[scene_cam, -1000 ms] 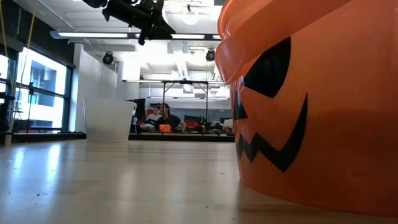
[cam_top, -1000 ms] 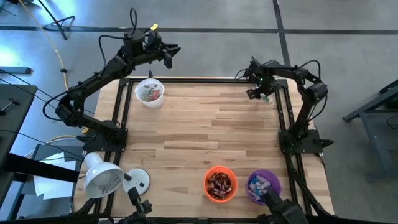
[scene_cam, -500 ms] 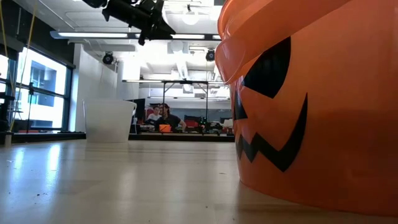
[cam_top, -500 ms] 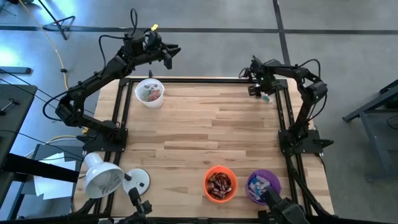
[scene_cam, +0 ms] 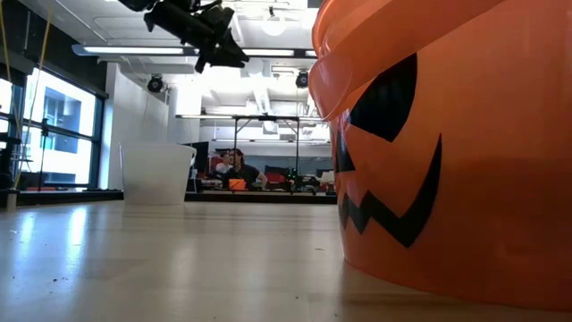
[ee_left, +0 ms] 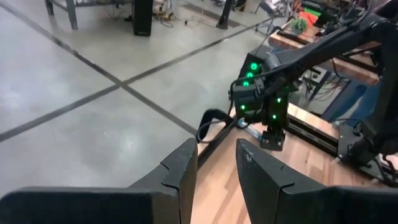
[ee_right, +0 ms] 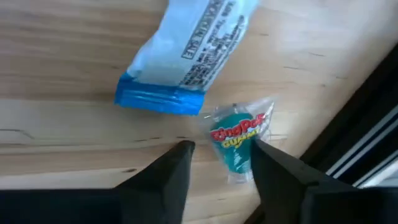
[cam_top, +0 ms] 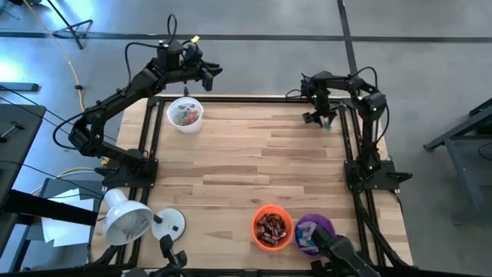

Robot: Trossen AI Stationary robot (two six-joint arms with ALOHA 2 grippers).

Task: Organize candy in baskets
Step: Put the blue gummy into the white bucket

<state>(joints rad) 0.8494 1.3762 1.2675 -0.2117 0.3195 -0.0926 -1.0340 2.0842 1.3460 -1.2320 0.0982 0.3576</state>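
- Hovering low at the far right corner of the table [cam_top: 254, 165], the right gripper [ee_right: 219, 163] has its fingers spread, one on each side of a small teal candy [ee_right: 238, 140] lying on the wood; nothing is clamped.
- Just beyond that teal piece lies a blue-and-white candy bar [ee_right: 186, 53], close beside it; both sit right next to the dark frame rail [ee_right: 367, 118] along the table's edge, leaving little room on that side.
- The left gripper [ee_left: 216, 165] is held high past the table's far left edge, above the grey floor [ee_left: 93, 87]; its fingers stand a narrow gap apart and hold nothing.
- The white basket [cam_top: 184, 114] with mixed candy stands at the far left corner, close to the rail.
- The orange basket [cam_top: 272, 227], filled with dark brown and red bars, and the purple basket [cam_top: 314, 231], holding blue-and-white bars, stand side by side at the near edge, right of the middle.
- A white lamp [cam_top: 127, 217] sits at the near left corner.
- The broad middle of the tabletop between the baskets carries no objects, so it is open for travel.
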